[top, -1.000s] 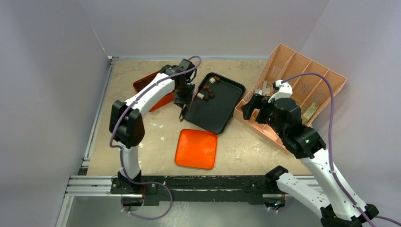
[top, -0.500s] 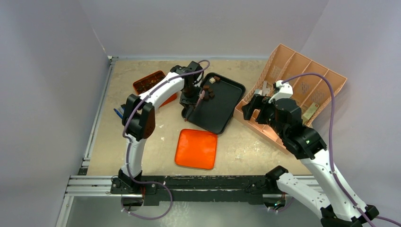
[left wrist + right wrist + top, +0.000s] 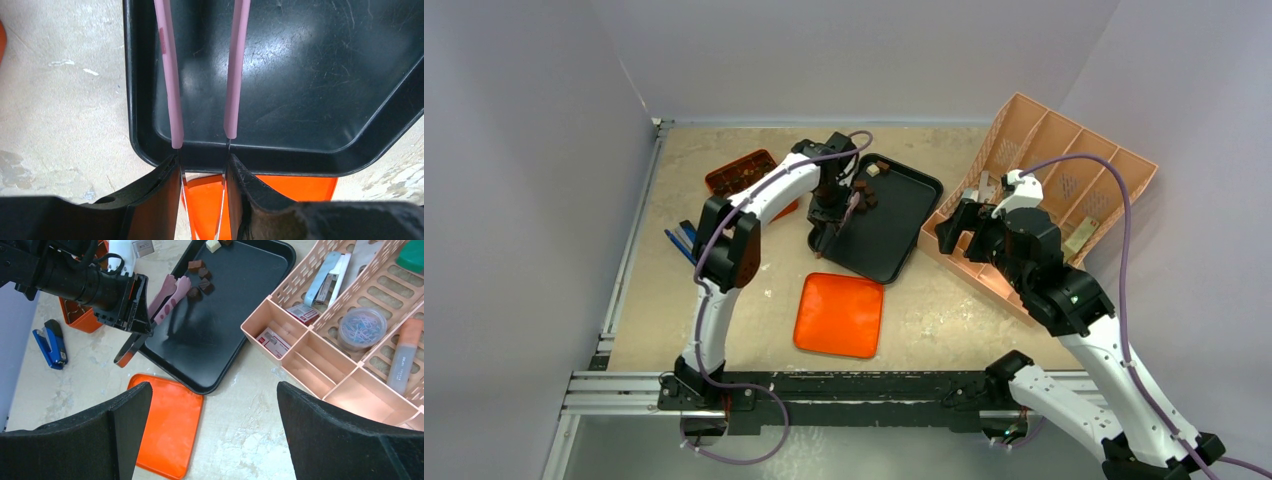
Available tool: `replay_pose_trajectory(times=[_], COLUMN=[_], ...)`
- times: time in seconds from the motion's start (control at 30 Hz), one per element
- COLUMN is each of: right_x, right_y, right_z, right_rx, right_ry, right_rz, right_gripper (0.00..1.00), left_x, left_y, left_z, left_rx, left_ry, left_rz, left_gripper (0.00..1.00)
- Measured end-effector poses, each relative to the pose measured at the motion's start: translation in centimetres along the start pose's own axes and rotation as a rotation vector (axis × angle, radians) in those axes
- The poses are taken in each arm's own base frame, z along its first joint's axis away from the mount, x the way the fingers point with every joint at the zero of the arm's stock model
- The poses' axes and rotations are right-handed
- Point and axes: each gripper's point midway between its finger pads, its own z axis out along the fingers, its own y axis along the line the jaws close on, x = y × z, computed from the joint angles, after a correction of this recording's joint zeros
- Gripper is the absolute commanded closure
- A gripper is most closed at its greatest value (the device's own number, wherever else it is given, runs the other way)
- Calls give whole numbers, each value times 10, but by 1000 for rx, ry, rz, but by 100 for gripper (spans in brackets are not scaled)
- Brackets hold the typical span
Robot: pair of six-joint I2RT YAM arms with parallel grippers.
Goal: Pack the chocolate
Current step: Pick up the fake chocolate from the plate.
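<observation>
Currently the left gripper (image 3: 202, 170) is clamping the metal shanks of the pink tongs (image 3: 167, 75), and the tong arms are standing slightly apart with nothing showing between them. The right gripper (image 3: 212, 390) is hanging fully spread and empty beside the peach organizer (image 3: 320, 365). The chocolate (image 3: 199, 280) is lying on the far part of the black tray (image 3: 310, 75), directly ahead of the tongs along their long axis. From the right wrist camera, the pink tips are sitting just beside the brown cluster, on its near-left side. The left arm is clearly the nearer one. The left wrist camera is cutting off both the tips and the pieces at its top edge, so whether the tips are touching a piece cannot be told. The contents of the orange box (image 3: 744, 172) are too small to make out.
</observation>
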Motion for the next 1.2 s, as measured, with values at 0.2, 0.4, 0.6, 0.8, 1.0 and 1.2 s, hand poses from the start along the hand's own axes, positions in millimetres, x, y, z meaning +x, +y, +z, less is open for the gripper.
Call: replay_pose_trajectory(times=[0.2, 0.4, 0.6, 0.8, 1.0, 1.2], right_x=[0, 0, 2, 2, 2, 2], right_y=[0, 0, 0, 0, 0, 0], right_z=[0, 1, 3, 3, 3, 3], right_rx=[0, 1, 6, 6, 6, 6], right_ry=[0, 2, 10, 11, 11, 11], right_rz=[0, -1, -4, -4, -4, -7], right_gripper=[3, 3, 3, 3, 3, 3], left_x=[-8, -11, -14, -21, -23, -28], left_y=[-1, -1, -1, -2, -2, 1], left_z=[1, 7, 11, 9, 12, 18], left_rx=[1, -7, -12, -11, -15, -36], left_ry=[-13, -13, -10, -30, -30, -32], left_rz=[5, 5, 5, 6, 6, 6], left_gripper=[64, 64, 64, 63, 62, 61])
